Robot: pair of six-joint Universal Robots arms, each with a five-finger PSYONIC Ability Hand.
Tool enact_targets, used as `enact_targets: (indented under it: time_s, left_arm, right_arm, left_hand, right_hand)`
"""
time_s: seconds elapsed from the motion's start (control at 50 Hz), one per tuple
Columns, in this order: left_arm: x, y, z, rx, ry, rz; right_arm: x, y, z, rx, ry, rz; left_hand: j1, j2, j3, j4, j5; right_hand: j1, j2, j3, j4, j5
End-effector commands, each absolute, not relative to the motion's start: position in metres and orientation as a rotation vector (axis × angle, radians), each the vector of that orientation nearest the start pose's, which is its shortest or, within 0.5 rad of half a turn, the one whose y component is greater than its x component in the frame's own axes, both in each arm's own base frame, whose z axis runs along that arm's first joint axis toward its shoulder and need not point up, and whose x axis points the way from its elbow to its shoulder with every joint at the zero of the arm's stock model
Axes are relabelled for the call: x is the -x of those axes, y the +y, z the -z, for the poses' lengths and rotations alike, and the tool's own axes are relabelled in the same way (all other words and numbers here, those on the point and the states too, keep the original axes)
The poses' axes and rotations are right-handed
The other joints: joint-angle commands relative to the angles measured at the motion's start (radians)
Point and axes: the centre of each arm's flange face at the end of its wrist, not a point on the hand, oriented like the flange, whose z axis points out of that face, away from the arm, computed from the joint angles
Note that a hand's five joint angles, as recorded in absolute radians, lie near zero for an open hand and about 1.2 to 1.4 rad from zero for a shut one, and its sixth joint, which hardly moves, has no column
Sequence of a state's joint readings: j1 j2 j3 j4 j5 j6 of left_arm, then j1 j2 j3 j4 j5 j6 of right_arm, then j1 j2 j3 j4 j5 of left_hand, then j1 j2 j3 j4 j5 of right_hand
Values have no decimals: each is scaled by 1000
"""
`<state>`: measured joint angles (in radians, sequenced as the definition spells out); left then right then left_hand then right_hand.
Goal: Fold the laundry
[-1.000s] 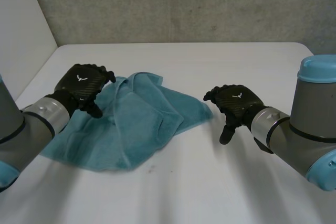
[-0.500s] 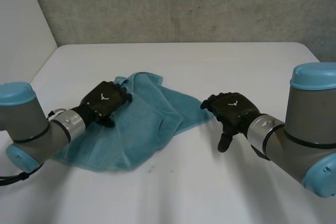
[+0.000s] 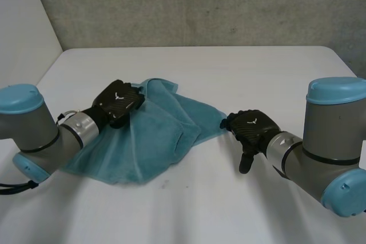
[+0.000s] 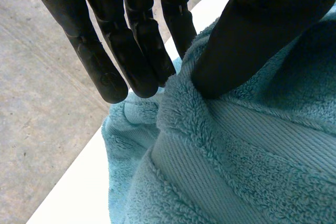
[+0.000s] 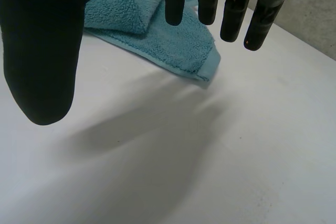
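Overhead, the left hand is seen laid on a teal towel near its edge, the right hand beside its corner. At the left wrist, straight fingers are seen past the edge, the edge pinched between them and the thumb. At the right wrist, fingers are held wide, the corner at their tips.

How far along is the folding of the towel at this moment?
Done: nothing yet. The towel lies rumpled on the table, with no neat fold. In hand: the left hand pinches its far edge, thumb on the cloth, fingers straight. The right hand hangs open by the corner nearest it, seemingly not touching. Left: spread the towel flat and make every fold.
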<state>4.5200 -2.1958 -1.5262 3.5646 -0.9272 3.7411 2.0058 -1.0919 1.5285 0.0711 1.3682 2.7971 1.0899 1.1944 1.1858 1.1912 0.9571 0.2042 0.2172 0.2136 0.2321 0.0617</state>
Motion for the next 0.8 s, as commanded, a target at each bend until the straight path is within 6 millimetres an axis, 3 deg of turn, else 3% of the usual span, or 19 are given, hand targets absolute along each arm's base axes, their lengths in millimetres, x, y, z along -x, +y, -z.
enact_targets:
  time_s: [0.02,0.06,0.08,0.26,0.44,0.52,0.6,0.66,0.8]
  left_arm:
    - [250,-326,-150,-1572,1972,2208]
    - [249,-319,-151,-1583,1978,2204]
    - [249,-317,-150,-1586,1979,2203]
    - [250,-316,-145,-1600,1982,2199]
    - [255,-328,-131,-1657,1894,2167]
    - [256,-330,-131,-1666,1875,2167]
    - [257,-329,-132,-1669,1871,2171]
    - [263,-324,-141,-1671,1849,2195]
    - [262,-308,-196,-1550,1727,2278]
  right_arm:
    - [-280,-252,-164,1071,2270,1487]
    - [-281,-254,-165,1066,2266,1497]
    - [-282,-255,-166,1067,2261,1502]
    - [-282,-262,-171,1052,2257,1533]
    - [-279,-261,-168,1031,2279,1507]
    - [-279,-260,-166,1034,2280,1501]
    - [-280,-260,-165,1041,2280,1503]
    - [-280,-260,-165,1044,2279,1506]
    - [-278,-271,-165,981,2330,1549]
  left_hand:
    - [55,-49,-40,-46,14]
    - [-287,-392,-383,-388,-329]
    - [-312,-417,-408,-414,-354]
    - [-307,-411,-403,-408,-349]
    - [-310,-414,-406,-411,-351]
    - [-204,-309,-300,-306,-246]
    - [305,201,210,204,264]
    - [306,202,211,205,265]
    - [306,202,211,205,265]
  right_hand:
    - [-30,-43,-39,-58,-62]
    - [-28,-41,-38,-56,-60]
    - [-28,-41,-38,-56,-60]
    - [-22,-35,-32,-50,-54]
    - [-16,-29,-26,-44,-48]
    - [-16,-29,-26,-44,-48]
    - [-16,-29,-26,-44,-48]
    - [-14,-26,-23,-41,-46]
    - [-28,-41,-38,-56,-60]
